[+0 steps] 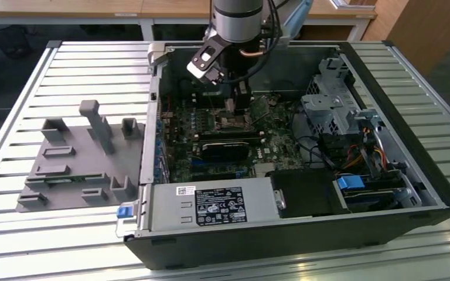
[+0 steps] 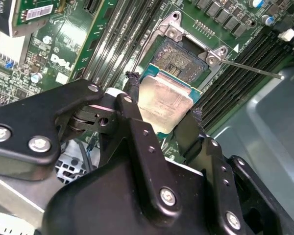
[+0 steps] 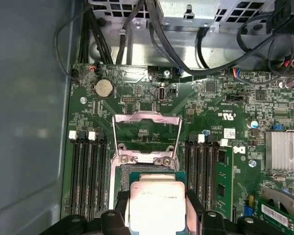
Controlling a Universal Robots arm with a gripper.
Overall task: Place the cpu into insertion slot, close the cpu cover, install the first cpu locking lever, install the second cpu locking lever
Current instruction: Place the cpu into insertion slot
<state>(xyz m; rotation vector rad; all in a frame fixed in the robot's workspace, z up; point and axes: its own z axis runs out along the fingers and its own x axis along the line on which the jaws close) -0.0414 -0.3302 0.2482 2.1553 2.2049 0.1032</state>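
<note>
One open computer case [image 1: 327,240] holds the green circuit board [image 1: 276,143]. In the exterior view a grey fixture [image 1: 77,158] lies at its nine o'clock, and a drive cage [image 1: 334,111] sits at three. The gripper [image 2: 164,98] pinches the cpu [image 2: 164,100] by two edges, just over the insertion slot [image 2: 181,54], near the raised cpu cover [image 3: 146,116]. A tilted release could misseat it, and the thin lever [image 2: 250,68] juts nearby.

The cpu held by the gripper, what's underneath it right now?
The open insertion slot lies under the cpu. Part of its dark centre shows; the rest is covered by the chip. Contact cannot be judged.
</note>
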